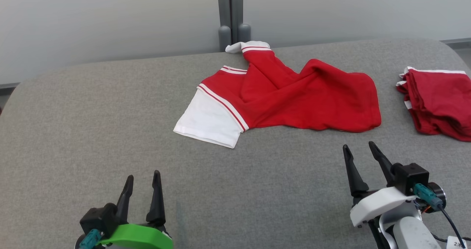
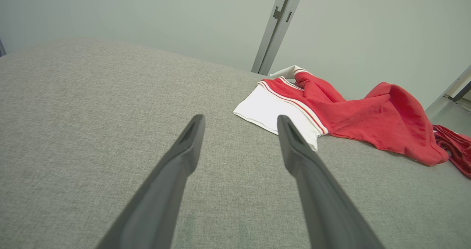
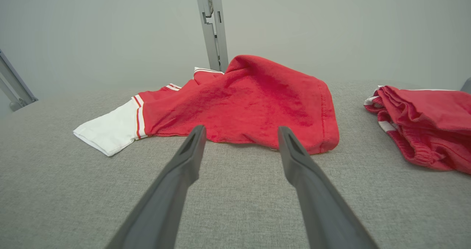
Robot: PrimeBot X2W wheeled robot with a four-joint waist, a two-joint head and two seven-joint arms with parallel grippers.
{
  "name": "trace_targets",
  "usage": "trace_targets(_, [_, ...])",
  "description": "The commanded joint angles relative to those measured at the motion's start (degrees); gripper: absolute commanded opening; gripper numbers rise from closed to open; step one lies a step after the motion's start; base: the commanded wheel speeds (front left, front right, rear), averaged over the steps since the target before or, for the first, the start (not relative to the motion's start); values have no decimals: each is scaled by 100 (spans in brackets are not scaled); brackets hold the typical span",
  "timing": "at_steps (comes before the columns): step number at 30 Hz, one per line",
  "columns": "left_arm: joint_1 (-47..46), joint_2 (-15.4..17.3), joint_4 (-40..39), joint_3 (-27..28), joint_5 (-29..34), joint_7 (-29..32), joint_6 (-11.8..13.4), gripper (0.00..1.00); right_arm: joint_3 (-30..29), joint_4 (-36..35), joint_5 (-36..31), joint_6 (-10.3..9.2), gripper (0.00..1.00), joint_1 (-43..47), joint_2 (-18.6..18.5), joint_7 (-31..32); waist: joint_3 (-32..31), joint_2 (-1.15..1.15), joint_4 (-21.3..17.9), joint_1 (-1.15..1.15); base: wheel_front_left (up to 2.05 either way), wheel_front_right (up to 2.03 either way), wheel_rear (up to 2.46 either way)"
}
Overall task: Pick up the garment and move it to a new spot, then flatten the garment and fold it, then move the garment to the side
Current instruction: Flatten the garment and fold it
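Garment (image 1: 294,94), red with a white sleeve (image 1: 208,122), lies rumpled on the grey table (image 1: 73,131), untouched. Head view takes in left gripper (image 1: 143,174) and right gripper (image 1: 358,144), both spread wide and empty, short of it; right wrist view brings its stitched hem (image 3: 325,113) close.

Centre frame, garment (image 1: 294,94): soft knit cloth, matt; red body faintly napped, white sleeve smoother, hem stitched.

Under it, table cover (image 1: 92,131): coarse grey woven cloth, matt, lightly flecked.

Right edge, folded red pile (image 1: 438,102): same matt knit cloth, with a gathered, puckered band.

Lower left, left gripper (image 1: 143,174): smooth dark plastic fingers, matt; green cover (image 1: 140,236) is smooth plastic with a slight sheen.

Lower right, right gripper (image 1: 358,144): same dark matt fingers; white shell (image 1: 379,205) is smooth plastic.

Upper centre, post (image 1: 230,13): grey metal, satin finish.

Behind, wall panels (image 1: 110,21): smooth, matt, pale.
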Motion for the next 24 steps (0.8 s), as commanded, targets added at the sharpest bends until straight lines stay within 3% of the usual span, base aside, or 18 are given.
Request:
trace_targets(1, [-14, 20, 9, 39, 25, -2, 14, 100, 14, -5, 45, -9, 100, -18, -17, -26, 19, 0, -4, 0, 0, 0, 0])
trace_targets(10, [-748, 148, 488, 23, 407, 31, -21, 100, 183, -28, 5, -9, 100, -219, -18, -26, 328, 0, -157, 0, 0, 0, 0])
trace_targets(24, [-2894, 510, 2297, -42, 258, 1839, -11, 100, 320, 100, -43, -9, 100, -525, -15, -26, 961, 0, -747, 0, 0, 0, 0])
